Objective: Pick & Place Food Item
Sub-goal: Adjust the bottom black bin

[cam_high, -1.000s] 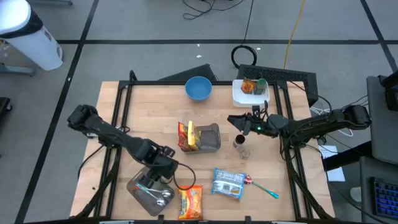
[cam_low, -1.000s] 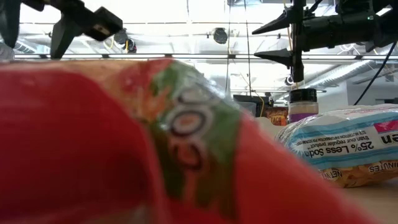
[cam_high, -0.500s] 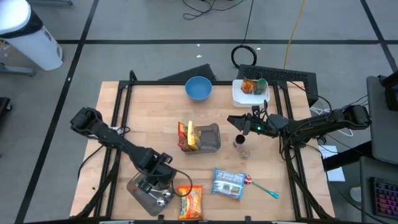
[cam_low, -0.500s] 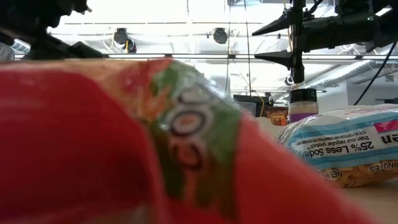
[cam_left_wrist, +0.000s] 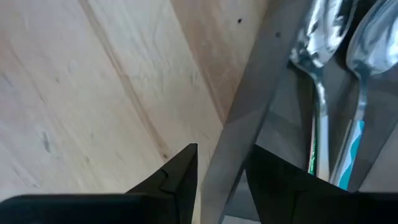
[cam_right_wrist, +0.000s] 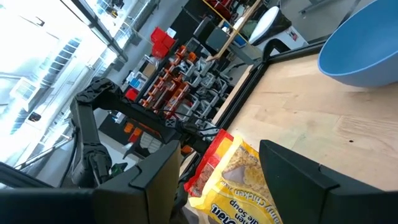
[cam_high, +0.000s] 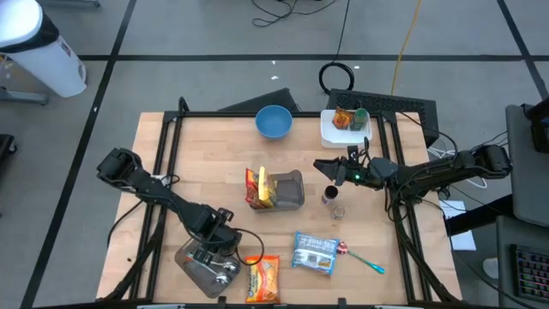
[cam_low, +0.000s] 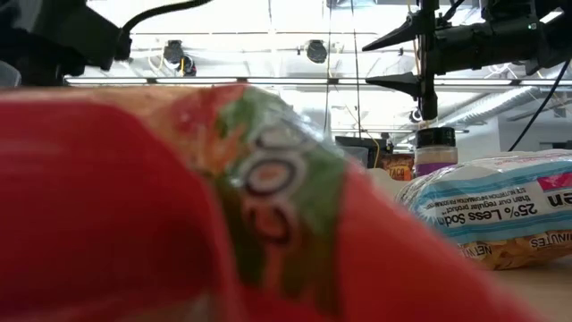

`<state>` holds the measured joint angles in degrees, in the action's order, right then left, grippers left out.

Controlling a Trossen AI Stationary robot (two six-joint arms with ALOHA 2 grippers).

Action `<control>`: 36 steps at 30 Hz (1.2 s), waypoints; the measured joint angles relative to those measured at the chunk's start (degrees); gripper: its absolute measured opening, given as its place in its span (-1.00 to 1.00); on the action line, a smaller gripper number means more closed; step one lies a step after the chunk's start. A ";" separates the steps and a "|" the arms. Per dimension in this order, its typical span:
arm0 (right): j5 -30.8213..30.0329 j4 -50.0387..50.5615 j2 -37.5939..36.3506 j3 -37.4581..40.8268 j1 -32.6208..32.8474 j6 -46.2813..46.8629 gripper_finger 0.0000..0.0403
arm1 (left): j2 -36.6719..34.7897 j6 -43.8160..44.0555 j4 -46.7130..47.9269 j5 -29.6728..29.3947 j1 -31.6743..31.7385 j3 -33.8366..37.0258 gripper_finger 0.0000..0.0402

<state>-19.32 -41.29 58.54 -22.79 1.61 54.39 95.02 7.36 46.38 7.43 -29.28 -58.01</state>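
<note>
Two fingers of the left gripper (cam_left_wrist: 221, 177) straddle the near wall of the plastic tray (cam_high: 190, 260), one finger outside over the wooden table (cam_high: 206, 154) and one inside, with only a narrow gap between them and the thin wall standing in it; whether the pads already press the plastic I cannot tell. To do this step well, I judge the gripper should seat low on the wall before closing fully, pinch squarely so the tray does not twist, and keep the inner finger off the spoons (cam_left_wrist: 336, 93) lying in the tray, which sit just beside it. A lift should be level, since the loose spoons could slide. In the high view the left arm reaches from the table's 9 o'clock edge toward 7 o'clock, elbow bent, wrist tipped steeply down over the tray's upper right corner. Just beside the tray, at about 6 o'clock, lies the orange noodle packet (cam_high: 263, 278); a blue-and-white soup packet (cam_high: 314, 253) lies at 5 o'clock and another yellow soup packet (cam_high: 257, 189) leans against a grey holder (cam_high: 287, 190) at the centre. The right gripper (cam_high: 324, 169) waits at about 3 o'clock, held level above a small jar (cam_high: 329, 199), fingers half open and holding nothing.
</note>
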 joint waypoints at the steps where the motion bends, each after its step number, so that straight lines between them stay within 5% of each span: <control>1: -0.01 -0.01 0.00 0.00 0.00 0.01 0.05 | 0.00 0.35 0.01 0.00 0.00 0.12 -0.32; 7: -0.03 -0.01 0.00 0.00 0.02 0.02 0.05 | 0.00 0.69 -0.12 -0.01 0.00 0.16 -0.39; 18: -0.05 -0.01 0.00 0.00 0.00 0.44 0.05 | 0.00 2.36 -0.19 0.22 0.00 0.16 -0.95; 36: -0.05 -0.01 0.00 0.00 0.00 0.43 0.05 | -0.56 11.94 -0.35 2.06 -0.02 1.69 -0.90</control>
<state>-19.38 -41.30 58.54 -22.79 1.61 54.82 94.46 19.31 46.03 9.49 -29.30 -56.31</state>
